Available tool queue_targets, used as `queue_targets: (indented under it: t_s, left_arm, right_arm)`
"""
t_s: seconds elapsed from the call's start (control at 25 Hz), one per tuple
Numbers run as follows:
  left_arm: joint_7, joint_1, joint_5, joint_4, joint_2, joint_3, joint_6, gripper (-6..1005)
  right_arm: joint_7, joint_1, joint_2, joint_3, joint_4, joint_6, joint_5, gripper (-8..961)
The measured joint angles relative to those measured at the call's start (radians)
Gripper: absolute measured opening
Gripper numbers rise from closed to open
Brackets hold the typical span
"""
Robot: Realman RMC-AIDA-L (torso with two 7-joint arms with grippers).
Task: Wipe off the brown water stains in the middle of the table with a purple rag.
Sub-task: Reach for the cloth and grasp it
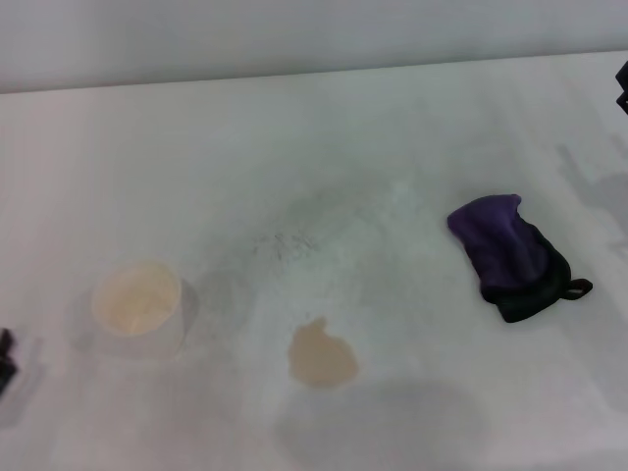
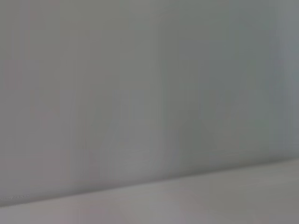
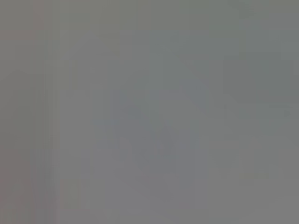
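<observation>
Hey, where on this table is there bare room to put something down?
The table is barest along its far side, behind everything. There is also an open stretch between the white cup and the purple rag, apart from the brown water stains toward the near edge. Nowhere is crowded. The left gripper and right gripper sit at the edges.

You see a matt white table (image 1: 324, 137), smooth but marked with faint grey smudges. The purple rag (image 1: 505, 250) looks like soft, bunched cloth with a black edge. The brown water stains (image 1: 321, 355) lie flat, thin and dull, without gloss.
</observation>
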Motion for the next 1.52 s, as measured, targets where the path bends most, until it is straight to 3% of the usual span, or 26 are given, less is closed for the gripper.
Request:
queue_targets:
  t_s: [0.2, 0.36, 0.64, 0.92, 1.2, 1.52]
  left_arm:
    - [-0.128, -0.031, -0.074, -0.086, 0.004, 0.000, 0.030, 876]
    - [-0.219, -0.082, -0.079, -0.188, 0.004, 0.000, 0.038, 876]
    - [-0.243, -0.164, -0.114, -0.287, 0.008, 0.000, 0.033, 876]
    - [-0.239, -0.198, -0.170, -0.296, 0.008, 0.000, 0.040, 876]
    - [-0.238, -0.219, -0.202, -0.299, 0.008, 0.000, 0.040, 876]
    - [-0.274, -0.246, -0.218, -0.320, 0.010, 0.003, 0.041, 875]
  right_arm:
    - [0.191, 0.005, -0.005, -0.008, -0.032, -0.076, -0.012, 851]
    - [0.408, -0.002, -0.008, -0.032, -0.142, -0.160, -0.081, 851]
    - [0.968, -0.012, -0.026, -0.058, -0.507, -0.261, -0.472, 850]
    - [1.468, -0.012, -0.036, -0.068, -0.898, -0.170, -0.856, 850]
    - [1.871, 0.024, -0.033, -0.159, -1.257, -0.018, -1.217, 849]
    - [2.094, 0.142, -0.019, -0.324, -1.385, 0.085, -1.531, 849]
